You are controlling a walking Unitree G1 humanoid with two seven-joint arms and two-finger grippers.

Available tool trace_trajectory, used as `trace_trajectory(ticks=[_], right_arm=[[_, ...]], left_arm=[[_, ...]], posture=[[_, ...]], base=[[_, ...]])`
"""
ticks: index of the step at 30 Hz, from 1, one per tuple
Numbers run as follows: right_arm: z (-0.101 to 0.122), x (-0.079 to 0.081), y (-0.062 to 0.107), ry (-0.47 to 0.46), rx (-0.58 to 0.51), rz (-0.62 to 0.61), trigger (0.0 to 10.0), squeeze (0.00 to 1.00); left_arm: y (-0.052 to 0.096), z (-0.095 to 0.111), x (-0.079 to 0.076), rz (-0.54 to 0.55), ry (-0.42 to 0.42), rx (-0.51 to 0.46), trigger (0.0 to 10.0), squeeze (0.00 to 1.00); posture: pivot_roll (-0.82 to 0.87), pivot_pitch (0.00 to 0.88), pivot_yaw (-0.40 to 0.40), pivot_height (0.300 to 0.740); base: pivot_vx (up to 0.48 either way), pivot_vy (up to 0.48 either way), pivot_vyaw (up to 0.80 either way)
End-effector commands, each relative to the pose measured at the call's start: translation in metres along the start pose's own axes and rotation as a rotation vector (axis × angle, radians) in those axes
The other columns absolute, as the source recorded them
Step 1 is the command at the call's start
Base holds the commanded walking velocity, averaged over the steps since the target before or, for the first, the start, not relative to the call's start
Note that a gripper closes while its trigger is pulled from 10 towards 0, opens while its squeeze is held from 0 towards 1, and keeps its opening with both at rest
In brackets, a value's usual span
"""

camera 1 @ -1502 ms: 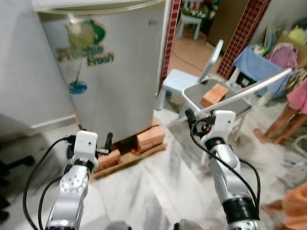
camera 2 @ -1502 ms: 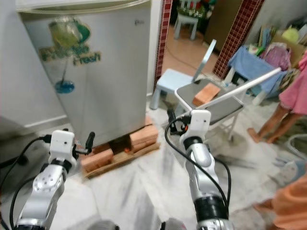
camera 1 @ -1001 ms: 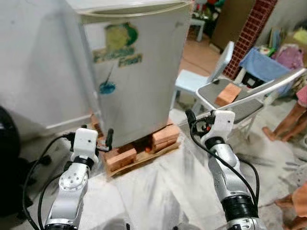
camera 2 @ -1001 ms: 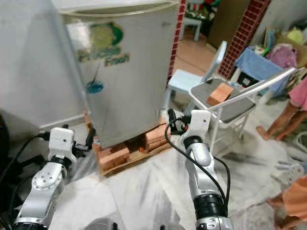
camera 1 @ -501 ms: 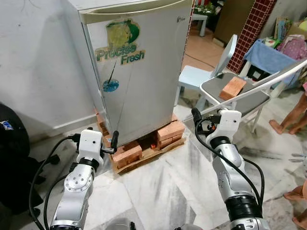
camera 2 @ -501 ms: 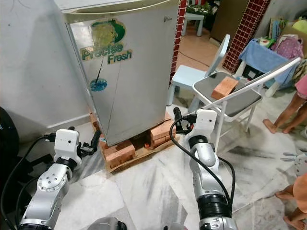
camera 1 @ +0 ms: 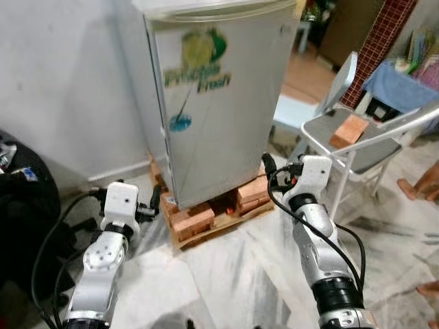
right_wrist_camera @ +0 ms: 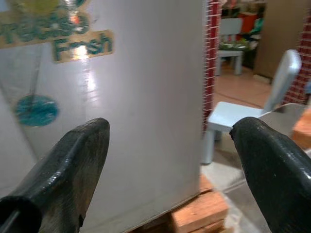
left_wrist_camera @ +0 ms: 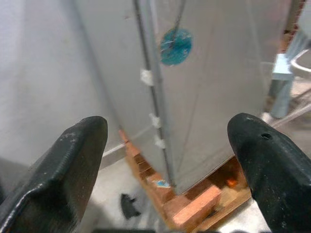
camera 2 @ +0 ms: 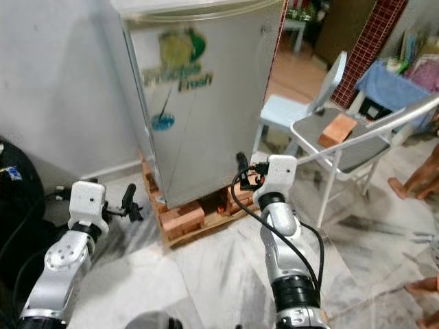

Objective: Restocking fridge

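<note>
Two grippers hang in front of my silver fridge (camera 1: 219,96), which stands shut on a brick-and-wood base (camera 1: 212,216) against the wall; both have their fingers spread apart, holding nothing. My left gripper (left_wrist_camera: 165,160) faces the door's left edge, my right gripper (right_wrist_camera: 167,160) the door sticker reading what looks like "Precise Fresh" through the blur. One brick (camera 1: 348,130) lies on the folding chair (camera 1: 357,147) to the right.
</note>
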State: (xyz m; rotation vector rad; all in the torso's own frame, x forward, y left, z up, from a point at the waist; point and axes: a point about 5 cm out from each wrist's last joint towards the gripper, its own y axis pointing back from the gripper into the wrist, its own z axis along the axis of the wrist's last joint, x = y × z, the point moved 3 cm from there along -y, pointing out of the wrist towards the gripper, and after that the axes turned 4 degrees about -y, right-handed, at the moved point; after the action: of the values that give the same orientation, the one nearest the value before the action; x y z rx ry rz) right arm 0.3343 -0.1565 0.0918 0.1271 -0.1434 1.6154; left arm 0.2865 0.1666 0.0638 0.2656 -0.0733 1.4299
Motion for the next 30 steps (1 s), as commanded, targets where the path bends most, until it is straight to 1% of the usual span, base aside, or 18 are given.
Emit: trace_trajectory(ticks=[1, 5, 8, 9, 11, 15, 18, 21, 25, 28, 30], right_arm=[[0.0012, -0.0044, -0.0012, 0.003, -0.002, -0.015, 10.0, 0.0], [0.0025, -0.0047, -0.0014, 0.006, -0.006, -0.015, 10.0, 0.0], [0.0017, -0.0048, -0.0007, 0.008, -0.004, -0.016, 10.0, 0.0], [0.0018, -0.0049, -0.0005, 0.009, -0.004, -0.017, 10.0, 0.0], [0.0017, -0.0052, -0.0001, 0.012, -0.003, -0.016, 10.0, 0.0], [0.0017, -0.0059, 0.0003, 0.016, -0.003, -0.015, 10.0, 0.0], [0.0021, -0.0063, -0.0002, 0.019, -0.004, -0.016, 10.0, 0.0], [0.0016, -0.0073, 0.0007, 0.022, -0.001, -0.022, 10.0, 0.0], [-0.0001, -0.0081, 0.0024, 0.025, 0.006, -0.023, 10.0, 0.0], [-0.0009, -0.009, 0.0032, 0.027, 0.009, -0.024, 10.0, 0.0], [-0.0009, -0.0092, 0.0035, 0.028, 0.01, -0.024, 10.0, 0.0]], left_arm=[[0.0009, 0.0028, -0.0057, -0.037, -0.008, -0.016, 10.0, 0.0], [0.0011, 0.0034, -0.0086, -0.043, 0.006, -0.017, 10.0, 0.0], [0.001, 0.0006, -0.0079, -0.028, 0.013, 0.001, 10.0, 0.0], [0.0011, -0.0004, -0.0074, -0.023, 0.021, 0.008, 10.0, 0.0], [0.0014, 0.0007, -0.0069, -0.027, 0.008, -0.005, 10.0, 0.0], [0.0024, 0.0006, -0.008, -0.031, 0.024, -0.005, 10.0, 0.0], [0.0026, -0.0012, -0.0081, -0.028, 0.01, 0.008, 10.0, 0.0], [0.0048, -0.0046, -0.007, -0.021, 0.016, 0.022, 10.0, 0.0], [0.0059, -0.0051, -0.0061, -0.013, 0.022, 0.024, 10.0, 0.0], [0.0065, -0.0044, -0.0072, -0.016, 0.029, 0.021, 10.0, 0.0], [0.0072, -0.0025, -0.0102, -0.032, 0.053, 0.011, 10.0, 0.0]], posture=[[0.11, 0.0, -0.007, 0.74], [0.11, 0.0, -0.01, 0.74], [0.11, 0.0, -0.011, 0.74], [0.11, 0.0, -0.012, 0.74], [0.11, 0.0, -0.013, 0.74], [0.11, 0.0, -0.014, 0.74], [0.11, 0.004, -0.015, 0.74], [0.11, 0.008, -0.018, 0.74], [0.11, 0.011, -0.019, 0.74], [0.11, 0.014, -0.02, 0.74], [0.11, 0.018, -0.02, 0.74]], base=[[0.435, 0.0, 0.0], [0.439, 0.0, 0.0], [0.437, 0.0, 0.0], [0.412, 0.244, 0.0], [0.412, 0.246, 0.0], [0.403, 0.259, 0.0], [0.309, 0.355, 0.0], [0.346, 0.294, 0.0], [0.141, 0.285, -0.5], [0.0, 0.0, -0.5], [0.0, 0.0, -0.25]])
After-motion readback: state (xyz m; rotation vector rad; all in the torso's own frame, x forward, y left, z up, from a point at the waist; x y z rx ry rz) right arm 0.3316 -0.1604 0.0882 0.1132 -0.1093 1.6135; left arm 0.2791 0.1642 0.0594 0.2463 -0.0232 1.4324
